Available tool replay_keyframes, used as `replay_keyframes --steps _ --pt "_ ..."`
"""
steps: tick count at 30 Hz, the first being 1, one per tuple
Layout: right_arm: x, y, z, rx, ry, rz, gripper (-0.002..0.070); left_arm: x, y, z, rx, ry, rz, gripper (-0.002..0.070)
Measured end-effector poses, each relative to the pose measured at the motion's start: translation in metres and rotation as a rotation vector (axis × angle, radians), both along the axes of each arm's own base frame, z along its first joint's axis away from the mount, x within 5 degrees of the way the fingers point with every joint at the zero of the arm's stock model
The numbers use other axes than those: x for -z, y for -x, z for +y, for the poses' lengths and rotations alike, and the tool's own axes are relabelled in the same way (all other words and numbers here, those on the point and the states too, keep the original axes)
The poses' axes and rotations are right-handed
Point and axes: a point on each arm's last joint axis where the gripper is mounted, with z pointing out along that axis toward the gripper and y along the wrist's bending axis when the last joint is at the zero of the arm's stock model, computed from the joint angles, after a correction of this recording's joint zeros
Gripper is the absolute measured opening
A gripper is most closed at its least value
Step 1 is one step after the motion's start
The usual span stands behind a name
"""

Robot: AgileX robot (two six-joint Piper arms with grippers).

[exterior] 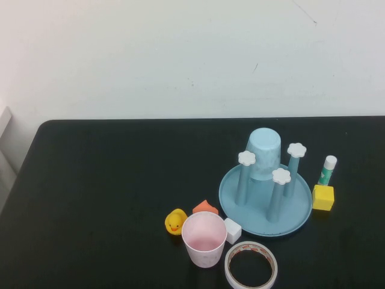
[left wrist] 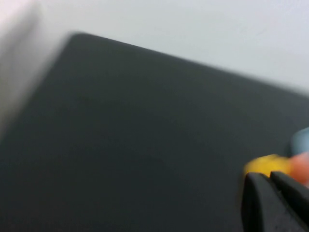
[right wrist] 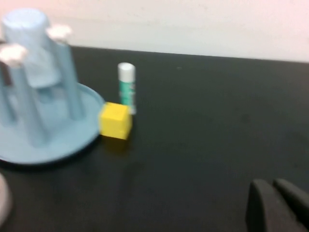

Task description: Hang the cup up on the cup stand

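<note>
The pink cup [exterior: 204,239] is set upright on the black surface [exterior: 108,192], just in front of the cup stand [exterior: 265,201], not hung. A blue cup [exterior: 263,152] is seen upside down on a peg. A duck [exterior: 175,221], tape roll [exterior: 251,265], yellow block [exterior: 323,197] and glue stick [exterior: 327,170] are scattered nearby (the orange piece is probably a toy). The left tool [left wrist: 270,186] and right tool [right wrist: 273,191] are kept raised at the near edge, both pressed together, nothing pinched.
</note>
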Motion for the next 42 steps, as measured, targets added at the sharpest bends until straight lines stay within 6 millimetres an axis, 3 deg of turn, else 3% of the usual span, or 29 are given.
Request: replay_keyframes --steps 6,12,15,21,25,29,37,42 --pt "-0.001 0.000 0.011 -0.025 -0.316 0.004 -0.0001 -0.009 0.001 -0.013 0.050 0.499 0.022 -0.0002" --pt "-0.006 0.001 0.024 -0.057 -0.739 0.014 -0.0001 -0.016 0.001 -0.013 0.034 0.702 -0.008 -0.0002" --pt "-0.007 0.001 0.026 -0.063 -0.806 0.014 -0.0001 -0.020 -0.001 -0.010 0.003 0.768 -0.046 -0.0002" --pt "-0.007 0.001 0.025 -0.080 -0.704 -0.004 -0.0001 -0.025 0.000 -0.010 0.039 0.592 -0.109 -0.0001" --pt "-0.007 0.001 0.024 -0.092 -0.655 -0.010 -0.0001 -0.057 0.001 -0.017 0.141 0.334 -0.127 -0.0001" --pt "-0.006 0.001 0.025 -0.105 -0.633 0.003 -0.0001 -0.097 -0.011 -0.024 0.277 0.039 0.014 -0.0001" --pt "-0.004 0.002 0.027 -0.124 -0.603 0.021 -0.0001 -0.161 -0.079 -0.032 0.505 -0.262 0.250 -0.0001" --pt "-0.004 0.002 0.027 -0.125 -0.601 0.021 -0.0001 -0.166 -0.129 -0.043 0.578 -0.389 0.384 -0.0002"
